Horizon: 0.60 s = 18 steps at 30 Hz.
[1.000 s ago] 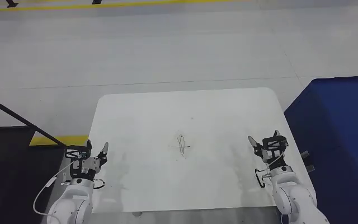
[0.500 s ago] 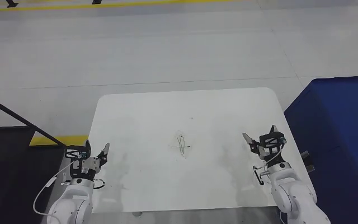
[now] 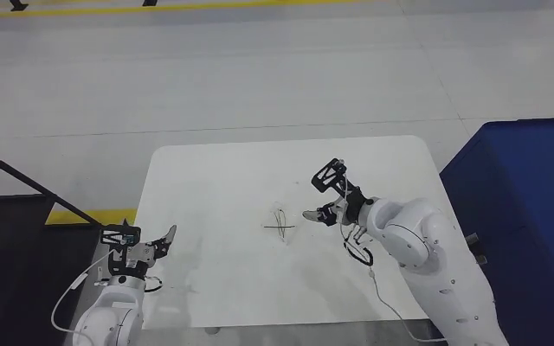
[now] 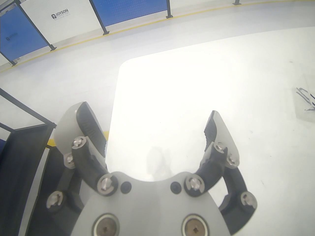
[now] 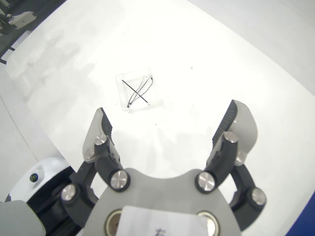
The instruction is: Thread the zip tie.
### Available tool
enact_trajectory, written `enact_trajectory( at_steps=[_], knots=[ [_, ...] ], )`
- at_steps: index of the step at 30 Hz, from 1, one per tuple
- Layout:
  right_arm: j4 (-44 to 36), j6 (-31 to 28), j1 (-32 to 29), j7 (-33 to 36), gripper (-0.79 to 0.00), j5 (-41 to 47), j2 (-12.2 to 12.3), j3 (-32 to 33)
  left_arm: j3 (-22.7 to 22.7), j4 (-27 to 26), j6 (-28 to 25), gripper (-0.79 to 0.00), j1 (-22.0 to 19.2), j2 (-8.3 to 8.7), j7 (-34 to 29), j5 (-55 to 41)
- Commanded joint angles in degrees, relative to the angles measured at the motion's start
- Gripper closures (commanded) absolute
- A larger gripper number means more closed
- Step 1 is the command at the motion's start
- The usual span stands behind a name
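Three thin black zip ties [image 3: 279, 225] lie crossed on a small clear sheet near the middle of the white table [image 3: 216, 173]. In the right wrist view one straight zip tie [image 5: 134, 91] lies across two curved ones. My right gripper [image 3: 317, 195] hovers just to the right of them, open, nothing between its fingers; its own view has the gripper [image 5: 167, 108] short of the sheet. At the table's front left corner my left gripper [image 3: 149, 235] is open and holds nothing. From the left gripper [image 4: 147, 109], the zip ties [image 4: 306, 96] lie far off to one side.
A blue panel [image 3: 511, 199] stands close along the table's right side. A dark frame with a black rail [image 3: 35, 195] sits off the left edge. Bare floor lies beyond the far edge. The sheet [image 5: 155, 105] is almost see-through.
The right arm has swung from the front right corner in toward the table's middle, ending just right of the zip ties. The left gripper has barely shifted.
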Motion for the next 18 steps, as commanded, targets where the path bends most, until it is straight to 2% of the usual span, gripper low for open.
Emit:
enact_trajectory(
  at_steps=[1, 6, 7, 9, 12, 14, 15, 18],
  knots=[
    [-0.1, 0.0, -0.3, -1.3, -0.785, 0.0, 0.0, 0.1, 0.0, 0.0, 0.0, -0.785, 0.0, 0.00, 0.0, 0.0],
    [-0.1, 0.0, -0.3, -1.3, -0.785, 0.0, 0.0, 0.1, 0.0, 0.0, 0.0, -0.785, 0.0, 0.00, 0.0, 0.0],
    [0.2, -1.2, -0.7, -2.4, -0.785, 3.9, -0.1, -0.3, 0.0, 0.0, 0.0, -0.785, 0.0, 0.00, 0.0, 0.0],
    [3.9, -7.4, 1.3, -3.1, -0.785, 15.1, -0.1, 1.0, 0.0, 0.0, 0.0, -0.785, 0.0, 0.00, 0.0, 0.0],
    [12.3, -17.9, 9.6, -0.7, -0.785, 24.7, -0.1, 0.6, 0.0, 0.0, 0.0, -0.785, 0.0, 0.00, 0.0, 0.0],
    [19.2, -24.6, 16.2, 1.0, -0.785, 31.8, -0.6, -2.4, 0.0, 0.0, 0.0, -0.785, 0.0, 0.00, 0.0, 0.0],
    [23.2, -27.2, 19.7, 1.9, -0.785, 35.3, -0.9, -4.5, 0.0, 0.0, 0.0, -0.785, 0.0, 0.00, 0.0, 0.0],
    [33.0, -28.8, 30.4, 0.2, -0.785, 40.7, -1.7, -16.2, 0.0, 0.0, 0.0, -0.785, 0.0, 0.00, 0.0, 0.0]
  ],
)
